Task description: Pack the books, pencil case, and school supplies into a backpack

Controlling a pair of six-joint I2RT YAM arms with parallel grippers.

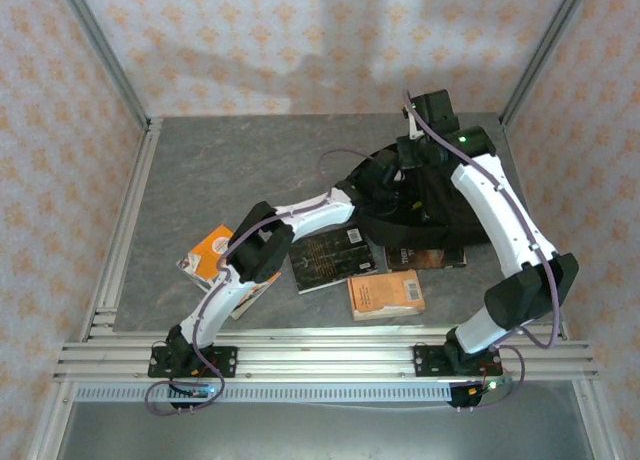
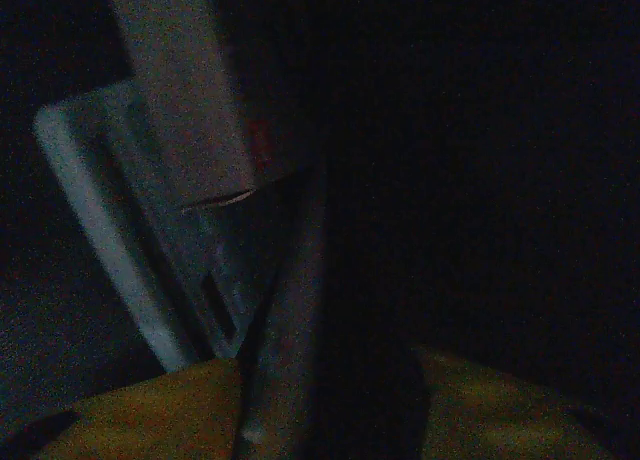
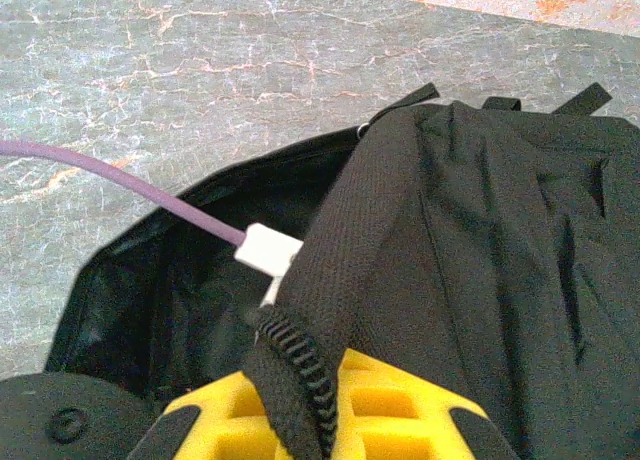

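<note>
The desk point(image 1: 250, 170) is a grey slab veined like marble, matt and evenly lit. Walls point(image 1: 300, 40) papered in pale pink with small orange florets close it in on three sides. Slanting aluminium posts point(image 1: 108, 55) stand at the far corners, and ribbed aluminium rails point(image 1: 320, 355) run along the near edge, where both arm bases are bolted.

The backpack point(image 1: 430, 210) lies right of centre towards the far side, its mouth facing left and gaping. Four books lie flat on the desk nearer the rails:
- an orange-and-white book point(image 1: 208, 252) at the left, partly under the left arm
- a black book point(image 1: 328, 258) beside the bag's near edge
- a dark brown book point(image 1: 428, 258) partly tucked under the bag
- a small orange book point(image 1: 386, 294) nearest the rails

The left arm reaches into the bag's mouth. Its wrist view is very dark. The left claw point(image 2: 330, 420) has its yellow pads point(image 2: 150, 410) standing apart, part-way open, and a dim grey edge rises in the gap. I cannot tell whether they touch it. Beyond them lean a grey flat box point(image 2: 185, 90) and a paler slab point(image 2: 110, 240).

The right claw point(image 3: 300, 390) is clamped tight on the bag's zip edge and lifts it. A purple cable point(image 3: 150, 195) crosses the dark opening
</note>
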